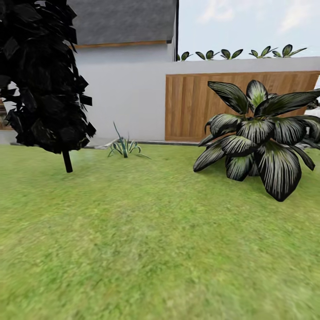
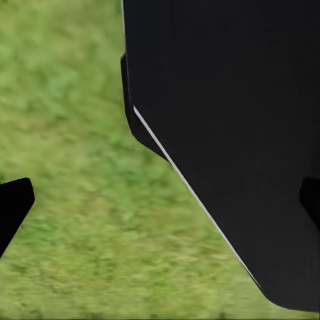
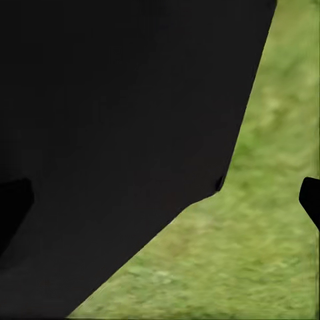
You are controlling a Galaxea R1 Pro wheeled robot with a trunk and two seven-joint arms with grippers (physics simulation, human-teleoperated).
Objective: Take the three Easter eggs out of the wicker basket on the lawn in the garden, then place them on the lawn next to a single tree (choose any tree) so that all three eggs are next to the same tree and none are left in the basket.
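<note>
The lawn (image 1: 146,231) spreads out ahead as mottled green grass in the head view. The three Easter eggs, the wicker basket and the thick-trunked tree are out of view. In the left wrist view my left gripper (image 2: 160,207) hangs over grass beside a black panel of my own body (image 2: 233,100). Its dark fingertips (image 2: 13,207) stand far apart with nothing between them. My right gripper (image 3: 160,200) is likewise open over grass, one fingertip (image 3: 310,200) at the frame's edge, with my black body (image 3: 120,120) alongside.
A black-leaved tree with a thin trunk (image 1: 66,161) stands at the left. A large striped-leaf plant (image 1: 258,133) sits at the right, a small spiky plant (image 1: 124,146) between them. Behind are a wooden fence panel (image 1: 191,106) and the white house wall (image 1: 129,93).
</note>
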